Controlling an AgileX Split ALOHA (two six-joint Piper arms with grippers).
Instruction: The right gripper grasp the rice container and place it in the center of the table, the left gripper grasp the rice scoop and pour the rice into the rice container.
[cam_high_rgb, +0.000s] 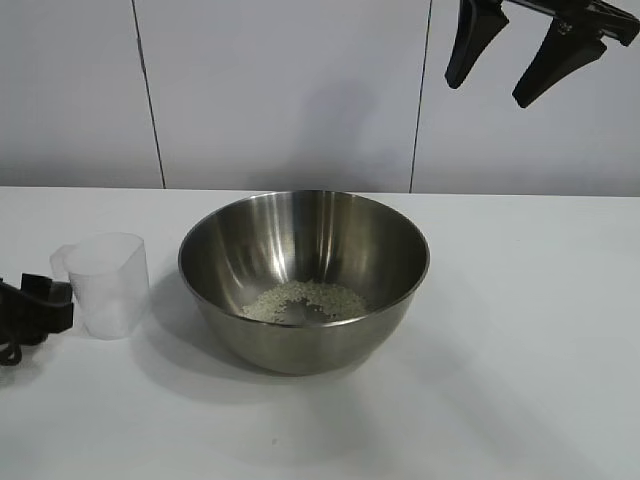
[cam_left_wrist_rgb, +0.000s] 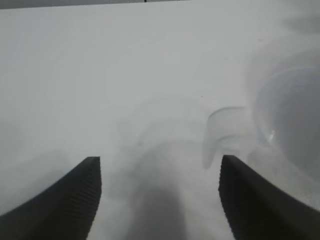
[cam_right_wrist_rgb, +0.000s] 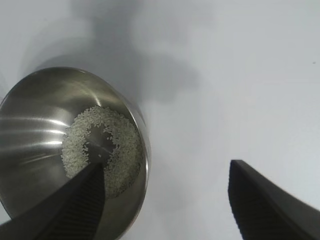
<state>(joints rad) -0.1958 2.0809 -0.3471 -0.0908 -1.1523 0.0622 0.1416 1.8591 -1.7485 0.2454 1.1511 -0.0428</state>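
The rice container (cam_high_rgb: 304, 280), a shiny steel bowl, stands in the middle of the white table (cam_high_rgb: 520, 350) with a thin layer of rice (cam_high_rgb: 305, 299) on its bottom. Left of it the translucent rice scoop (cam_high_rgb: 108, 283) stands upright on the table and looks empty. My left gripper (cam_high_rgb: 58, 300) sits low at the left edge beside the scoop's handle (cam_left_wrist_rgb: 220, 131); it is open (cam_left_wrist_rgb: 160, 162), with only tabletop between its fingers. My right gripper (cam_high_rgb: 490, 88) hangs high at the upper right, open and holding nothing. In its wrist view (cam_right_wrist_rgb: 165, 167) the bowl (cam_right_wrist_rgb: 30, 145) and rice (cam_right_wrist_rgb: 122, 150) lie below, to one side.
A pale panelled wall (cam_high_rgb: 280, 90) runs behind the table. Bare tabletop lies to the right of the bowl and in front of it.
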